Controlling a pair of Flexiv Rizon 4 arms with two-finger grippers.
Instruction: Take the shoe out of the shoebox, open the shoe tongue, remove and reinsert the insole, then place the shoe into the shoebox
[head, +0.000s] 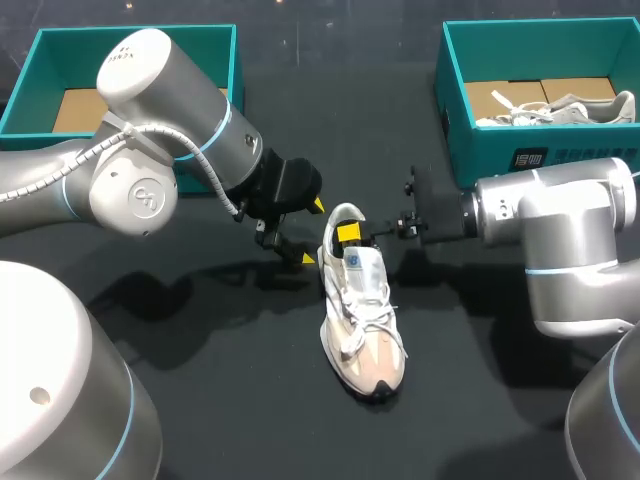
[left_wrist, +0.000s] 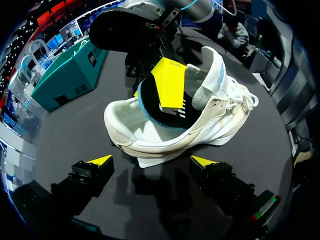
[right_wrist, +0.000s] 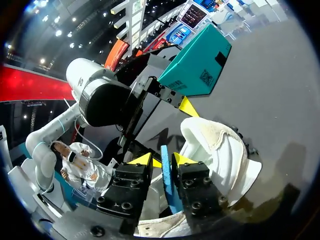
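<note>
A white-and-beige mesh sneaker (head: 362, 315) lies on the black table (head: 250, 400), toe near. At its heel opening the right gripper (right_wrist: 162, 160) is letting go of the blue-edged black insole (right_wrist: 166, 182). Just left, the left gripper (left_wrist: 152, 160) stands spread. A teal cardboard shoebox (head: 130, 30) sits far left, a second shoebox (head: 480, 140) far right.

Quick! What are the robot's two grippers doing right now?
Left gripper: open, holding nothing.
Right gripper: opening, letting go of the insole inside the shoe.

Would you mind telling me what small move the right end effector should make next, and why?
Probably finish letting go of the insole and back off: the right end effector is opening around its blue edge, and it stands partly out of the heel opening. The left end effector is open near the heel.
</note>
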